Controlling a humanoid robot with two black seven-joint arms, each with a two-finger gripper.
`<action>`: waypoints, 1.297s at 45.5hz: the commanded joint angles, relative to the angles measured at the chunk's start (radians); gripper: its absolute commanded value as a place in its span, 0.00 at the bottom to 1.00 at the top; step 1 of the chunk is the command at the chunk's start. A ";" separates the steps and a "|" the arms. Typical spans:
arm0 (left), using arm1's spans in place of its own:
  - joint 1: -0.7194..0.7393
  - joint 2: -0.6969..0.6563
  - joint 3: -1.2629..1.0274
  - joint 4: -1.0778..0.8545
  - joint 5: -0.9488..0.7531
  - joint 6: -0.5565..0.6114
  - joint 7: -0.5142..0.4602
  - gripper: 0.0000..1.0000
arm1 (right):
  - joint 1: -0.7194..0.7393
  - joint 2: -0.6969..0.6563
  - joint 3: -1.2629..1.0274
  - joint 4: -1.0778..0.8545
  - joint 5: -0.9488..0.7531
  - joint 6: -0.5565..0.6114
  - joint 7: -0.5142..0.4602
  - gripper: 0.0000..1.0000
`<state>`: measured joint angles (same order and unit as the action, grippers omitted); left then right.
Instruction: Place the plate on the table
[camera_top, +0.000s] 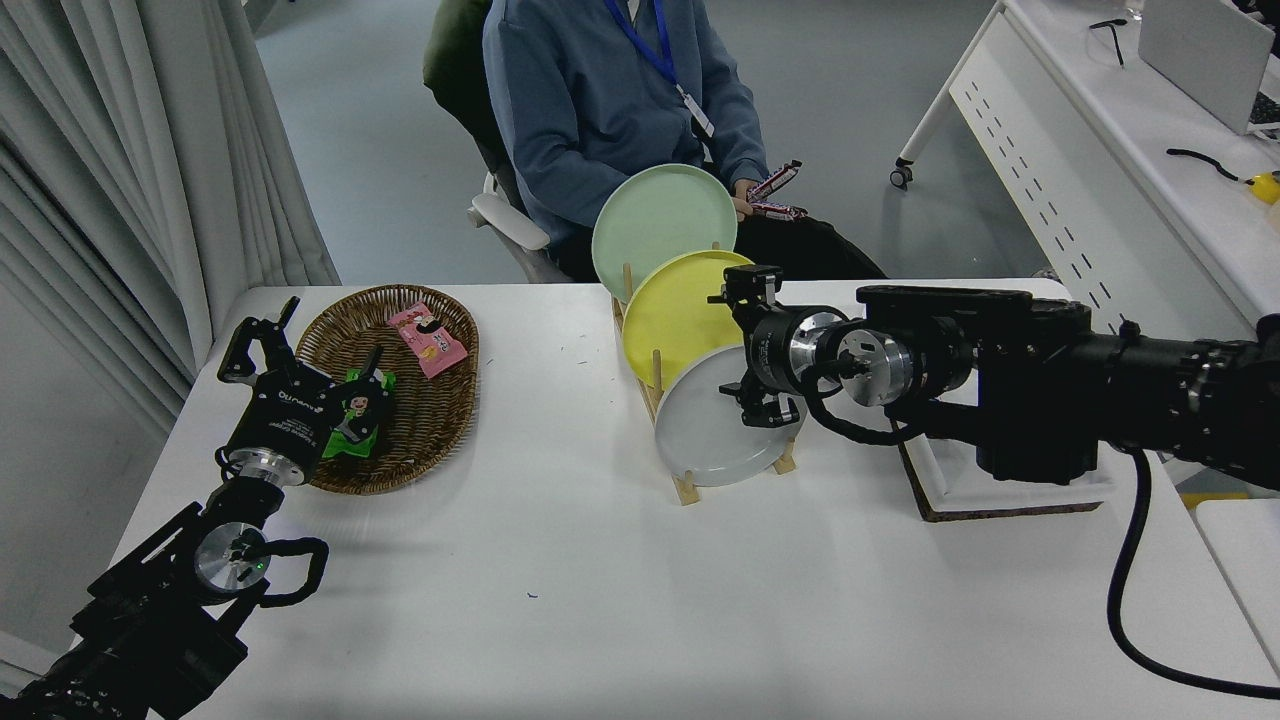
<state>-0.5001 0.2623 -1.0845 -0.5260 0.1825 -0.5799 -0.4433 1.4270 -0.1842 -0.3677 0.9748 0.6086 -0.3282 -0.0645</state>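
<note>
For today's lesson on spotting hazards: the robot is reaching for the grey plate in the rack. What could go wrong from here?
1. The right gripper is at the grey plate's upper right rim, right beside the yellow plate; it may knock or catch that one instead.
2. The wooden rack looks light; pulling the plate out at an angle could drag or tip it, along with the green plate.
3. An edge grip on a smooth plate might slip.

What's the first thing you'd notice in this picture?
Three plates standing in a wooden rack mid-table: pale green plate at the back, yellow plate in the middle, grey plate in front. The right gripper reaches in at the grey plate's right edge. A wicker basket of snacks sits left.
</note>
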 joint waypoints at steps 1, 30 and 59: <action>0.000 0.000 0.000 0.000 0.000 0.000 0.000 1.00 | -0.002 0.000 0.004 -0.022 -0.046 -0.029 -0.006 0.86; 0.000 0.000 0.000 0.001 0.000 0.000 0.000 1.00 | -0.025 -0.005 0.073 -0.018 -0.046 0.037 -0.077 0.66; 0.000 0.000 0.000 0.000 0.000 0.000 0.000 1.00 | -0.017 -0.046 0.099 -0.013 -0.047 0.034 -0.152 0.43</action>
<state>-0.5001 0.2623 -1.0845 -0.5256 0.1825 -0.5799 -0.4433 1.4048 -0.2110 -0.2811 0.9610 0.5642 -0.2952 -0.2073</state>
